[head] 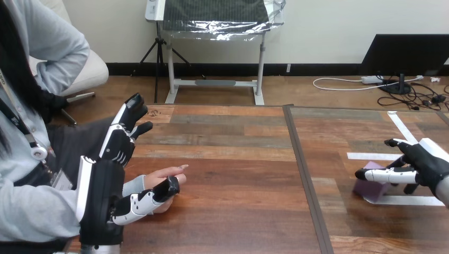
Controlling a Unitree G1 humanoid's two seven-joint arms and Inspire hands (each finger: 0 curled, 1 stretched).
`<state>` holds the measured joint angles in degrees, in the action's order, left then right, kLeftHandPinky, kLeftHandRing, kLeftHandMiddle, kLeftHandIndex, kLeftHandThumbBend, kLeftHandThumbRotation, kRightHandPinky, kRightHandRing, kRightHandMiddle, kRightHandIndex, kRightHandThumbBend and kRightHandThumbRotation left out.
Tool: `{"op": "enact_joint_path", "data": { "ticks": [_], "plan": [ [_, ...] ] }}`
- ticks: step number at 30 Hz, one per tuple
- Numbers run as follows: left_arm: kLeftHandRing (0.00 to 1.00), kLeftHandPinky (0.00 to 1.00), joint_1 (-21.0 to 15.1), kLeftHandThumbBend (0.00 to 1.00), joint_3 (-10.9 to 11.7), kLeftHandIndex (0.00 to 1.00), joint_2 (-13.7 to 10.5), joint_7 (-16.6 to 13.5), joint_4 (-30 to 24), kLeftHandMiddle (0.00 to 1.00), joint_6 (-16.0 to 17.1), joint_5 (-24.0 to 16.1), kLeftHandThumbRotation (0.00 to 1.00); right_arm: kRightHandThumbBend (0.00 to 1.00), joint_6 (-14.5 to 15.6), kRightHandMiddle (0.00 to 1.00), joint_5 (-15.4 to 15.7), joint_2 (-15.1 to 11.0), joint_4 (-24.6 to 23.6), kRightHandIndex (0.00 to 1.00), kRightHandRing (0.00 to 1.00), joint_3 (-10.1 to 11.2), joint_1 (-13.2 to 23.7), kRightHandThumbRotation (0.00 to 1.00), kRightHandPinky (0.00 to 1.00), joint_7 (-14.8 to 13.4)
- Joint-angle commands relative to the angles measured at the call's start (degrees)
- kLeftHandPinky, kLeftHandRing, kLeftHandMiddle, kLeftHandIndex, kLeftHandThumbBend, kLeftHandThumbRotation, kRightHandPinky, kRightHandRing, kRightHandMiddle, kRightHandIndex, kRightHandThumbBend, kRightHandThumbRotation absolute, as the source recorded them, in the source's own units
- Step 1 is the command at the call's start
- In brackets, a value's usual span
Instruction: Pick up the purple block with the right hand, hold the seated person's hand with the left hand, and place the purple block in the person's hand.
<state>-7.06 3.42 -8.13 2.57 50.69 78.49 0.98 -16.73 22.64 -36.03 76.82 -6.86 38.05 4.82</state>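
While it fills most of the view, the wooden worktop (238, 211) shows as two plank-patterned panels that meet at a dark seam (303, 169) right of the middle. A person (26, 211) sits at its left side, with one arm reaching onto the left panel.

The robot's left arm comes up from the bottom left corner, and the left hand (103, 196) stands over the worktop's left edge, just beside the person. Its fingers (127, 124) point up and away, straight and spread wide, well apart from the person's hand (159, 179). Its thumb (151, 198) reaches rightward along the near side of the person's hand, and the black tip overlaps that hand in view; whether it touches or presses cannot be told. The person's hand is low over the left panel with its own fingers pointing right, seen between the robot's thumb and its raised fingers.

The right hand (431, 164) comes in from the right edge, low over the right panel. It is wide too, its fingers extended and parted: one lies across the front of the purple block (369, 191), and another arches above and behind it.

The purple block sits on the right panel near the right edge, well apart from the person's hand. White tape strips (368, 156) lie on the worktop just behind the block and along its near side.
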Motion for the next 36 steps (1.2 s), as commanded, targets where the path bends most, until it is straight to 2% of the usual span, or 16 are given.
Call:
{"op": "enact_joint_path", "data": {
  "ticks": [1, 5, 11, 14, 20, 22, 26, 36],
  "plan": [
    [0.91, 0.83, -2.0, 1.00, 0.4, 0.90, 0.1, 0.4, -2.4, 0.92, 1.0, 1.0, 0.60, 0.93, -0.1, 0.48, -0.1, 1.2, -0.6, 0.94, 0.35, -0.4, 1.4, 0.45, 0.25, -0.3],
    [0.91, 0.83, -2.0, 1.00, 0.5, 0.90, 0.1, 0.7, -2.4, 0.93, 1.1, 1.1, 0.61, 0.94, 0.1, 0.34, -0.1, 1.6, -0.5, 0.94, 0.23, -0.5, 1.2, 0.45, 0.17, -0.1],
    [0.91, 0.83, -2.0, 1.00, 0.6, 0.91, -0.1, 1.0, -2.3, 0.93, 1.4, 1.1, 0.61, 0.95, 0.2, 0.27, -0.5, 2.0, -0.6, 0.95, 0.16, -0.2, 1.1, 0.46, 0.12, 0.5],
    [0.91, 0.83, -1.9, 1.00, 0.6, 0.91, 0.0, 1.0, -2.4, 0.93, 1.4, 1.3, 0.61, 0.95, 0.1, 0.32, -0.4, 2.0, -0.6, 0.95, 0.19, -0.3, 1.1, 0.46, 0.14, 0.3],
    [0.91, 0.83, -1.9, 1.00, 0.3, 0.90, 0.2, 1.3, -2.4, 0.93, 1.6, 2.1, 0.60, 0.94, 0.0, 0.31, -0.6, 2.1, -0.6, 0.95, 0.18, -0.1, 1.0, 0.45, 0.13, 0.6],
    [0.91, 0.84, -1.9, 1.00, 0.2, 0.90, 0.2, 1.6, -2.3, 0.93, 1.7, 2.4, 0.59, 0.93, 0.1, 0.35, -0.7, 2.1, -0.5, 0.95, 0.22, 0.0, 1.1, 0.45, 0.15, 0.8],
    [0.92, 0.84, -1.8, 1.00, 0.1, 0.90, 0.2, 2.0, -2.3, 0.93, 1.5, 3.0, 0.58, 0.90, -0.3, 0.37, -0.5, 2.1, -0.6, 0.96, 0.25, -0.1, 1.1, 0.43, 0.18, 0.6],
    [0.92, 0.85, -1.6, 1.00, 0.3, 0.90, 0.4, 2.5, -2.2, 0.92, 1.2, 3.4, 0.58, 0.94, -0.5, 0.28, -0.4, 1.8, -0.8, 0.95, 0.18, -0.3, 1.6, 0.47, 0.13, 0.6]
  ]
}}
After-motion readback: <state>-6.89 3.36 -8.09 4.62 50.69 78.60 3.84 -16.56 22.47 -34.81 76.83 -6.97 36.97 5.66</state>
